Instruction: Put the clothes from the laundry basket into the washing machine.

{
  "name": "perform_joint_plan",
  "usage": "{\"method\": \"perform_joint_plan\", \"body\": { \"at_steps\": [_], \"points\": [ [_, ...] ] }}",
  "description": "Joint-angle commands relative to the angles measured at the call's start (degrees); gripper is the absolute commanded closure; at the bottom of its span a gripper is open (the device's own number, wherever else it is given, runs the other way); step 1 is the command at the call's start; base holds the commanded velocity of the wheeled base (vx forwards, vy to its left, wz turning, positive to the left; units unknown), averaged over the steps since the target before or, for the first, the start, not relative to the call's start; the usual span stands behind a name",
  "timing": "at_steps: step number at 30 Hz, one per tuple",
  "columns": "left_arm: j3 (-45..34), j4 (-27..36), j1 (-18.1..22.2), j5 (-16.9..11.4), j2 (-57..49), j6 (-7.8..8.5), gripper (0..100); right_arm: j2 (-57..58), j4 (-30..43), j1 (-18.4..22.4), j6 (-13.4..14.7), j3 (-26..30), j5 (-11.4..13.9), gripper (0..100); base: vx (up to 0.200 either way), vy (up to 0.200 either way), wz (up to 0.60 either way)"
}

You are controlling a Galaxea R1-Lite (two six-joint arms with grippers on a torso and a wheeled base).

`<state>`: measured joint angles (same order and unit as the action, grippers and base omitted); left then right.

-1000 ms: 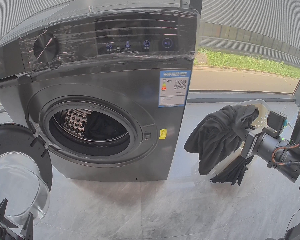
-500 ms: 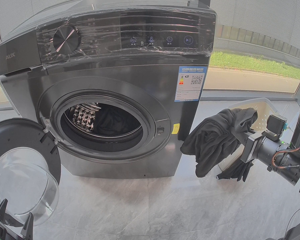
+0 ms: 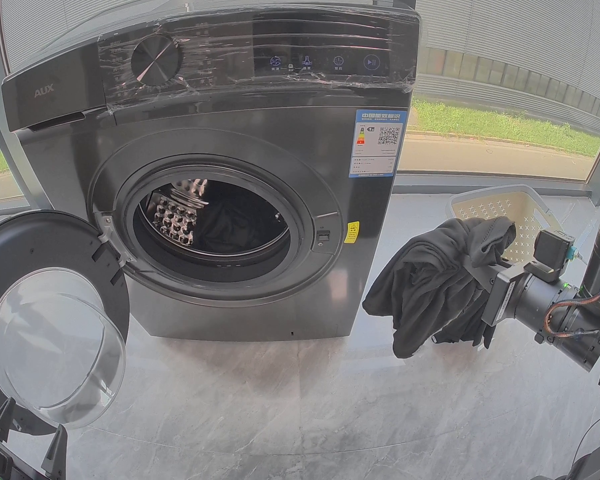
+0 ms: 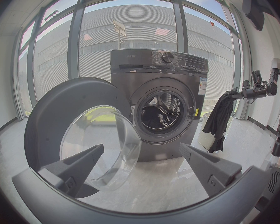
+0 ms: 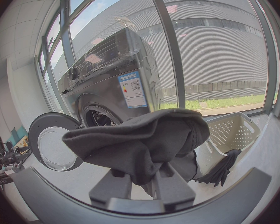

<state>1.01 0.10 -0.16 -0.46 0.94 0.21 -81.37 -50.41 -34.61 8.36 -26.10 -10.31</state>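
The washing machine (image 3: 233,168) stands on the pale stone floor (image 3: 300,408) with its round door (image 3: 47,315) swung fully open to the left, the clear glass bowl facing out. Inside the drum (image 3: 180,218) some dark clothing (image 3: 240,225) already lies toward the back. The white laundry basket (image 3: 507,205) sits on the floor to the right of the machine, near the window. The right gripper (image 5: 143,184) is out in front of the basket, and its fingers (image 5: 172,187) are closed tight on a dark grey garment (image 3: 433,281). This garment hangs in loose folds off the floor, between the basket and the machine's right front corner, well short of the drum opening. A second dark piece of clothing (image 5: 221,168) droops over the basket's near edge down toward the floor. The left gripper (image 4: 140,159) sits low at the left, just in front of the open door, its fingers (image 4: 84,159) spread wide with nothing between them.
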Motion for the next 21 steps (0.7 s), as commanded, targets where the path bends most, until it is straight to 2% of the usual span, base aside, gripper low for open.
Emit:
{"method": "perform_joint_plan", "body": {
  "at_steps": [1, 10, 21],
  "points": [
    [-0.84, -0.01, -0.02, 0.02, -0.94, -0.03, 0, -0.10, -0.04, -0.11, -0.01, 0.00, 0.03, 100, 0.000, 0.200, 0.00],
    [-0.84, -0.10, -0.02, 0.02, -0.94, -0.03, 0, -0.10, -0.04, -0.20, -0.01, 0.17, 0.12, 100, 0.000, 0.200, 0.00],
    [-0.84, -0.19, -0.02, 0.02, -0.94, -0.03, 0, -0.19, -0.04, -0.20, -0.01, 0.44, 0.29, 100, 0.000, 0.000, 0.00]
  ]
}}
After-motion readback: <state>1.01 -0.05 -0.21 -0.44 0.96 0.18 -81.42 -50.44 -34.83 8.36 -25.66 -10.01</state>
